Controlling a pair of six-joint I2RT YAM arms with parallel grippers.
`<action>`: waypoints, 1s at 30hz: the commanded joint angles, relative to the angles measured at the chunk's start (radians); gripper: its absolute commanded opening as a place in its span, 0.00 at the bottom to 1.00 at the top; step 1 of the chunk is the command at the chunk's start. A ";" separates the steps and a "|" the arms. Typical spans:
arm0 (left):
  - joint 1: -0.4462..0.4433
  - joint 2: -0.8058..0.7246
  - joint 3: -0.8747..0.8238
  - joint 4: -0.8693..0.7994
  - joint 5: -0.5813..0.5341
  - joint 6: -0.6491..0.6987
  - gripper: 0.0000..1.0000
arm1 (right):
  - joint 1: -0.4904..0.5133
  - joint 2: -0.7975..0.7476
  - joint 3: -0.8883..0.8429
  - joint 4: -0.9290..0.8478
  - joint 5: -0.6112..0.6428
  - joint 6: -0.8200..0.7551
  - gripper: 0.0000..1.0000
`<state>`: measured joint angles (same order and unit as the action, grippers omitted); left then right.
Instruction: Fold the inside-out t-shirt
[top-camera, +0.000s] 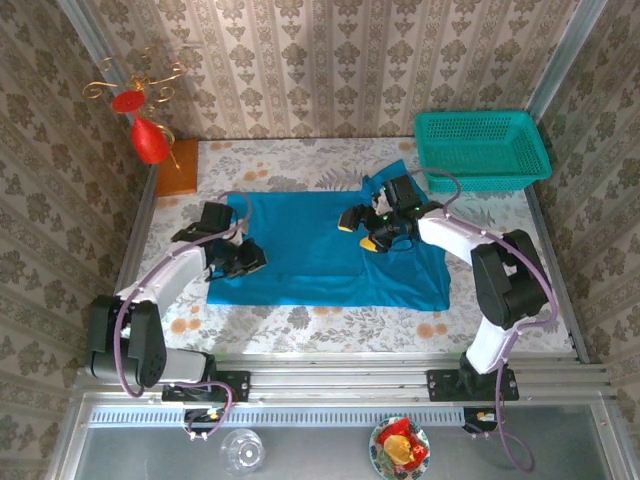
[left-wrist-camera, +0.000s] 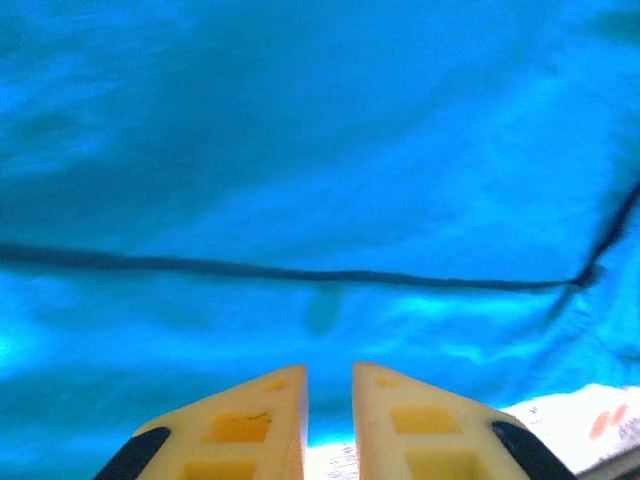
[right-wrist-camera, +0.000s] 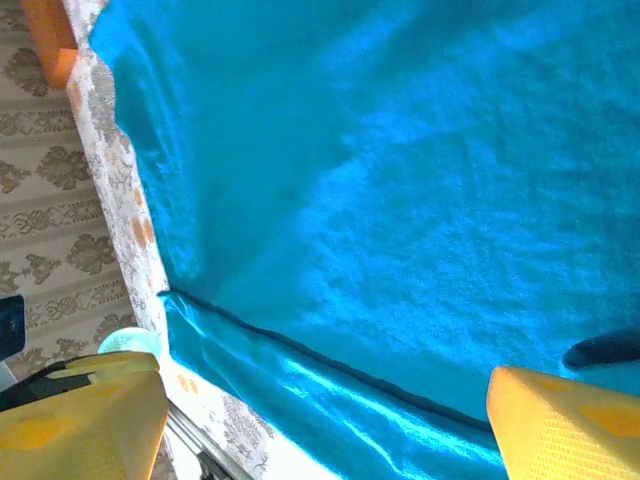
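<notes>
The inside-out t-shirt (top-camera: 320, 255) lies flat on the floral table (top-camera: 300, 325) as a wide bright blue rectangle. My left gripper (top-camera: 248, 260) is low over the shirt's left edge. In the left wrist view its yellow fingers (left-wrist-camera: 265, 420) stand a narrow gap apart around the left gripper's centre (left-wrist-camera: 329, 375), with nothing pinched. Blue cloth (left-wrist-camera: 320, 150) with a dark layered edge lies ahead. My right gripper (top-camera: 358, 234) hovers over the shirt's upper right part. It is wide open (right-wrist-camera: 322, 380), with blue cloth (right-wrist-camera: 400, 180) below and nothing between its fingers (right-wrist-camera: 90, 420).
A teal mesh basket (top-camera: 482, 148) stands at the back right corner. An orange-brown block (top-camera: 178, 167) and a red ornament (top-camera: 150, 135) sit at the back left. Patterned walls close in three sides. Bare table (left-wrist-camera: 590, 415) shows beside the shirt's near edge.
</notes>
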<state>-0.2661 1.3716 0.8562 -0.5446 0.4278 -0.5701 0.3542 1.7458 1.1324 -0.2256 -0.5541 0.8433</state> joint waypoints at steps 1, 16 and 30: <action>-0.070 0.061 0.071 0.085 0.065 0.016 0.22 | -0.054 -0.073 -0.001 -0.138 0.043 -0.101 0.84; -0.434 0.613 0.600 0.096 0.100 0.156 0.26 | -0.256 -0.126 -0.041 -0.477 0.416 -0.487 0.55; -0.477 0.829 0.809 0.042 0.113 0.168 0.17 | -0.261 0.041 0.079 -0.395 0.301 -0.513 0.25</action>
<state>-0.7391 2.1914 1.6299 -0.4828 0.5255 -0.4179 0.0998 1.7664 1.1656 -0.6315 -0.2214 0.3378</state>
